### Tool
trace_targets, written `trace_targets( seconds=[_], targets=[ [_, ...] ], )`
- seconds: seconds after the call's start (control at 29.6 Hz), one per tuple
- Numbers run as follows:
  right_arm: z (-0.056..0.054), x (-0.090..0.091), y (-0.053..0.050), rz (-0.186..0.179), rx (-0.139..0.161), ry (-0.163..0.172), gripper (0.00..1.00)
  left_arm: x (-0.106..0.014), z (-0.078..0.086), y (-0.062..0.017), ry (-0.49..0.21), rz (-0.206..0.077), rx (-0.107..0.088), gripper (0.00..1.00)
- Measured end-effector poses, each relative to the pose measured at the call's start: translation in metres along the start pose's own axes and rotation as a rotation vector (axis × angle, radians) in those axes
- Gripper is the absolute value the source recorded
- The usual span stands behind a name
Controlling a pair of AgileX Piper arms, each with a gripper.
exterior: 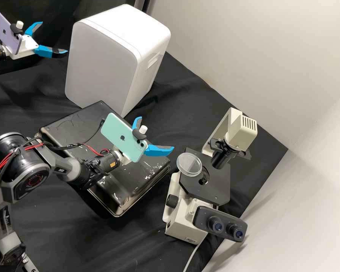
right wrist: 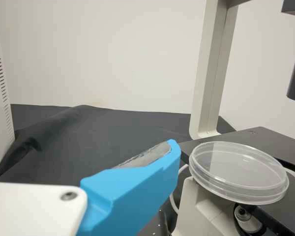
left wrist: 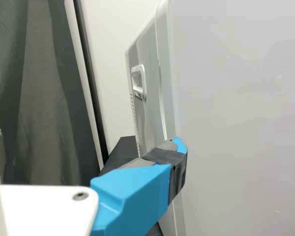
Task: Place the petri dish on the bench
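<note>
status: petri dish [exterior: 189, 164] not yet picked; it lies flat on the microscope [exterior: 179, 217] stage [exterior: 215, 185], at the corner closest to the right claw [exterior: 156, 134], just ahead of its tips and apart from both; dish rim overhangs the stage edge on the claw's side, which i read as handy: fingers can get round the rim without scraping the stage; right claw is spread wide with nothing in it, one finger [right wrist: 137, 191] pointing almost at the dish; looks like an approach pose, and the gap seems enough to straddle the dish; condenser tube [exterior: 220, 158] stands just beyond the dish from the claw, so overshoot is the risk; dish is thin clear plastic, probably light with a loose lid, so squeeze gently and keep it level; black tray [exterior: 75, 128] lies right under the right claw's wrist, bare bench cloth [exterior: 64, 234] lower and behind the claw; likely drop zone is the cloth beside the tray, my guess; left claw [exterior: 53, 37] hangs far behind the right one, close beside the white box [exterior: 117, 56], fingers apart, empty; looks parked to keep out of the way; task roughly at start: grasp, lift clear, carry, set down all remain
</note>
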Motion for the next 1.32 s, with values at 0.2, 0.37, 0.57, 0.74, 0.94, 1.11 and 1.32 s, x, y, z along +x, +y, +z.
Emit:
trace_targets(
  seconds=[0.2,0.37,0.57,0.74,0.94,1.11,1.32],
  targets=[
    [0.000,0.000,0.000,0.000,0.000,0.000,1.00,0.000,0.000,0.0000,0.000,0.000,0.000,1.00],
    [0.000,0.000,0.000,0.000,0.000,0.000,1.00,0.000,0.000,0.0000,0.000,0.000,0.000,1.00],
    [0.000,0.000,0.000,0.000,0.000,0.000,1.00,-0.002,0.003,-0.0020,-0.013,-0.005,0.003,1.00],
    [0.000,0.000,0.000,0.000,0.000,0.000,1.00,-0.018,0.018,-0.0028,-0.074,-0.010,-0.009,1.00],
    [0.000,0.000,0.000,0.000,0.000,0.000,1.00,-0.046,0.048,-0.0050,-0.211,0.018,-0.014,1.00],
    [0.000,0.000,0.000,0.000,0.000,0.000,1.00,-0.067,0.055,-0.0137,-0.259,0.008,-0.021,1.00],
    [0.000,0.000,0.000,0.000,0.000,0.000,1.00,-0.092,0.065,-0.0268,-0.335,-0.033,-0.023,1.00]
  ],
)
